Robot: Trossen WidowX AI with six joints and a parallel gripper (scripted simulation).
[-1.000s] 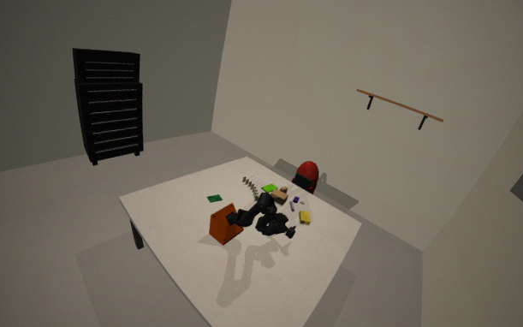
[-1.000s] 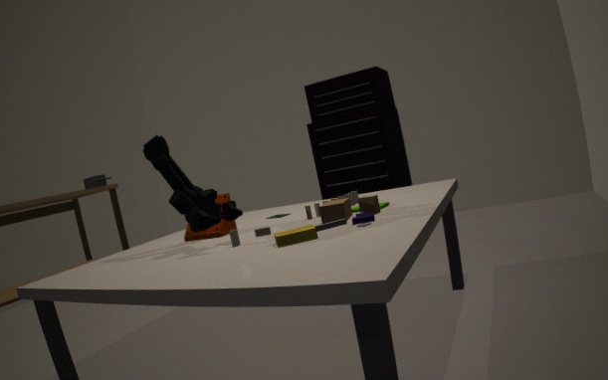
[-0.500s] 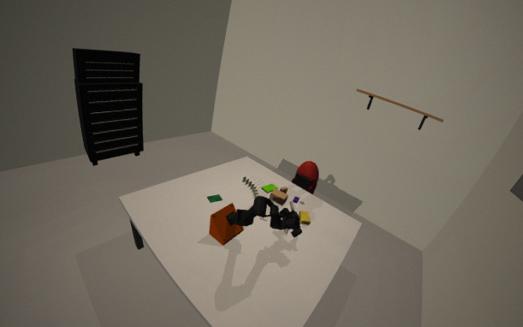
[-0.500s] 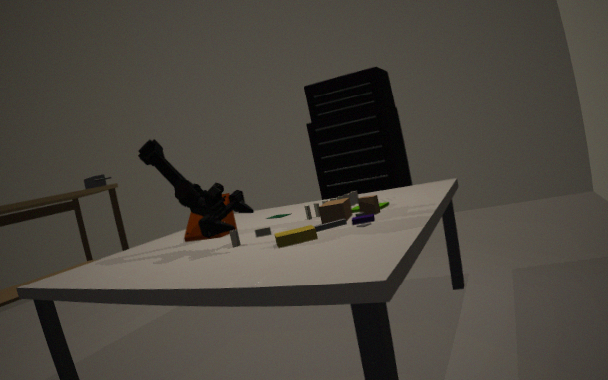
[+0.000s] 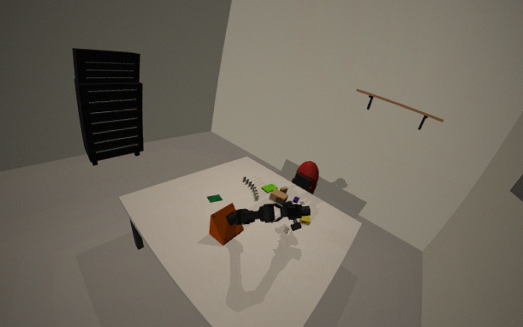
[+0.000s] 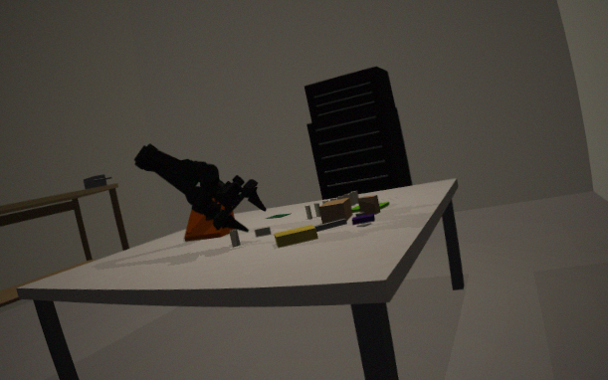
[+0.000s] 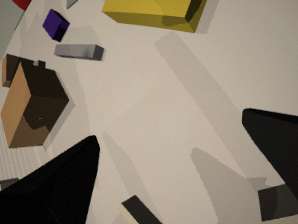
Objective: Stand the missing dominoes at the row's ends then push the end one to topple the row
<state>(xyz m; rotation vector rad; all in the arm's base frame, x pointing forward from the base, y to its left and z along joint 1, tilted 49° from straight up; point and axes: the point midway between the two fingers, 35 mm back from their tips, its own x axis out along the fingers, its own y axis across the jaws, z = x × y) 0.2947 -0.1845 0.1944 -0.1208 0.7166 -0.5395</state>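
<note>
A row of several grey dominoes (image 5: 250, 186) stands at the table's far side; in the exterior view the row (image 6: 311, 211) is partly hidden behind a tan box. One grey domino (image 5: 286, 229) (image 6: 235, 238) (image 7: 143, 219) stands alone on the table, far from the row. Another grey domino (image 6: 263, 232) (image 7: 80, 51) lies flat nearby. My gripper (image 5: 300, 217) (image 6: 251, 215) (image 7: 170, 129) is open and empty. It is raised above the lone standing domino, which shows at the lower right edge of the wrist view, partly behind the right finger without touching it.
A yellow block (image 5: 306, 220) (image 6: 296, 236), a purple block (image 5: 296, 199) (image 6: 363, 218) (image 7: 56, 24) and a tan box (image 5: 278, 196) (image 6: 335, 210) (image 7: 29, 106) lie close by. Green tiles (image 5: 269, 187) (image 5: 215, 198) lie farther back. The orange arm base (image 5: 225, 224) stands on the table (image 5: 193, 265).
</note>
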